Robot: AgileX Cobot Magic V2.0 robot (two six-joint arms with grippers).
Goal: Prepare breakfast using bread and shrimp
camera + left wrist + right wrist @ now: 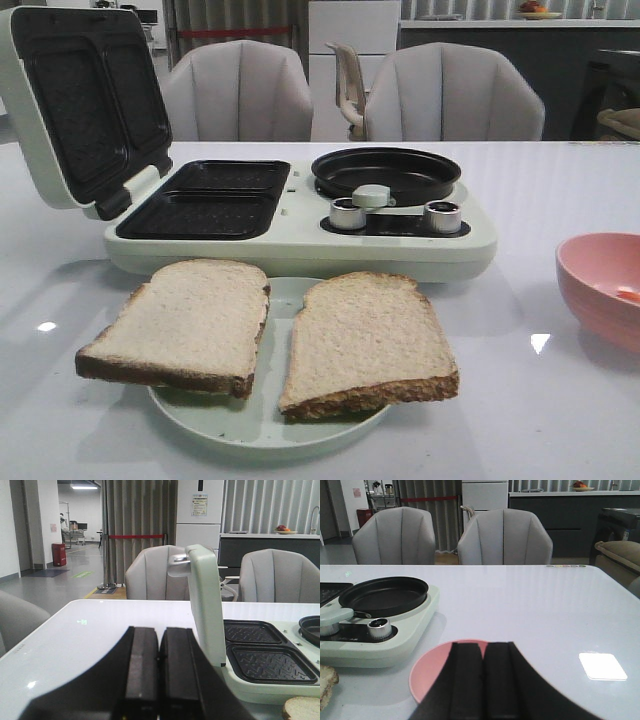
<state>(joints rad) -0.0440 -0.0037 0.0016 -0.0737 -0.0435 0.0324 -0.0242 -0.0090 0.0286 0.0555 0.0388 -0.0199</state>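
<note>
Two slices of bread lie flat, side by side on a pale round plate (250, 425) at the front of the table. The left slice (180, 325) overhangs the plate's left rim; the right slice (368, 345) sits just beside it, edges nearly touching. Both are pale beige with brown crust. In the pink bowl (590, 290) to the right, a small orange bit of shrimp (628, 296) shows.
</note>
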